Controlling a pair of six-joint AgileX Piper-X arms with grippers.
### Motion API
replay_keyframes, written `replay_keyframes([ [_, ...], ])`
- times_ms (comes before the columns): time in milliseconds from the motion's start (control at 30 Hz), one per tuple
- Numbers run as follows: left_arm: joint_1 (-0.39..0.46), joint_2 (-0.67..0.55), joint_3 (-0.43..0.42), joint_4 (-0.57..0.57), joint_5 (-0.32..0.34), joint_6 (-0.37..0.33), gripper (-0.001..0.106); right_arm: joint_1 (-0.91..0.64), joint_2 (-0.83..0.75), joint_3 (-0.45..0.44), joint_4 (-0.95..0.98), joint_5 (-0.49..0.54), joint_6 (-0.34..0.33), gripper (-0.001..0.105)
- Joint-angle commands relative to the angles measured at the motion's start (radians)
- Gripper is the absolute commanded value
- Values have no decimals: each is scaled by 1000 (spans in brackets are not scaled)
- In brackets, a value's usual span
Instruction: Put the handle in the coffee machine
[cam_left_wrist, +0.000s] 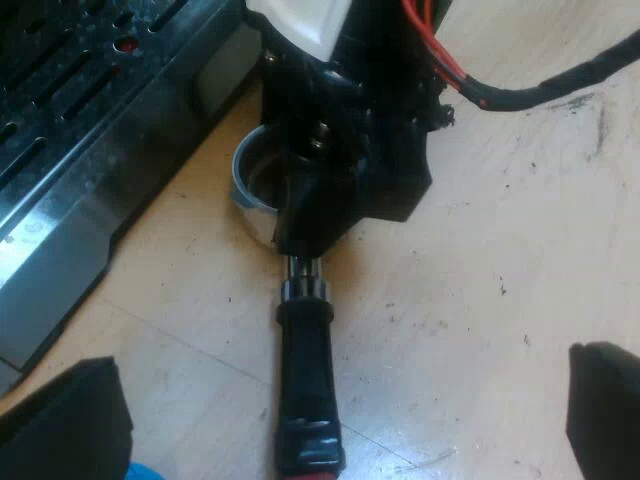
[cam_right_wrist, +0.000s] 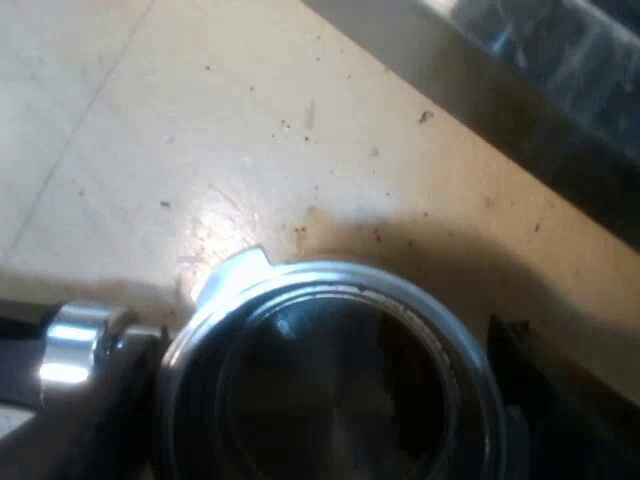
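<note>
Our holder (cam_left_wrist: 308, 370) flat on table (cam_left_wrist: 500, 290), steel basket (cam_right_wrist: 330, 390) by machine (cam_left_wrist: 90, 150), dark red-tipped handle (cam_left_wrist: 310, 400) toward six o'clock, right gripper (cam_left_wrist: 305, 225) over basket, grip we cannot tell, left gripper (cam_left_wrist: 345, 400) released

The metal holder (cam_left_wrist: 258, 180) lies on the pale wooden table (cam_left_wrist: 500, 290), its round basket just beside the espresso machine (cam_left_wrist: 70, 230), whose perforated drip tray (cam_left_wrist: 60, 90) runs along the machine's front. The holder's dark handle (cam_left_wrist: 308, 370) points away from the machine and ends in red (cam_left_wrist: 310, 468). The right gripper (cam_left_wrist: 305, 225) sits over the basket, covering much of it. The left gripper (cam_left_wrist: 338, 405) hangs above the handle, its black fingers (cam_left_wrist: 70, 415) spread wide to either side. A bit of something blue (cam_left_wrist: 148, 472) shows beside one finger.
</note>
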Motion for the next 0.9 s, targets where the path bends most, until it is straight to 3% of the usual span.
replay_keyframes([
  [33, 2, 3, -2, -3, 20, 2, 90, -1, -25, -6, 14, -22, 28, 0],
  [133, 2, 3, -2, -3, 20, 2, 90, -1, -49, -6, 45, -22, 62, 0],
  [567, 2, 3, -2, -21, 20, 25, 90, -1, -168, -6, 246, 47, 87, 0],
  [667, 2, 3, -2, -13, 68, 73, 90, -1, -209, -6, 281, 88, 117, 0],
  [733, 2, 3, -2, 2, 136, 99, 90, -1, -227, -6, 293, 88, 129, 0],
  [900, -43, 3, -2, 5, 147, 108, 90, -1, -266, -6, 319, 88, 154, 0],
])
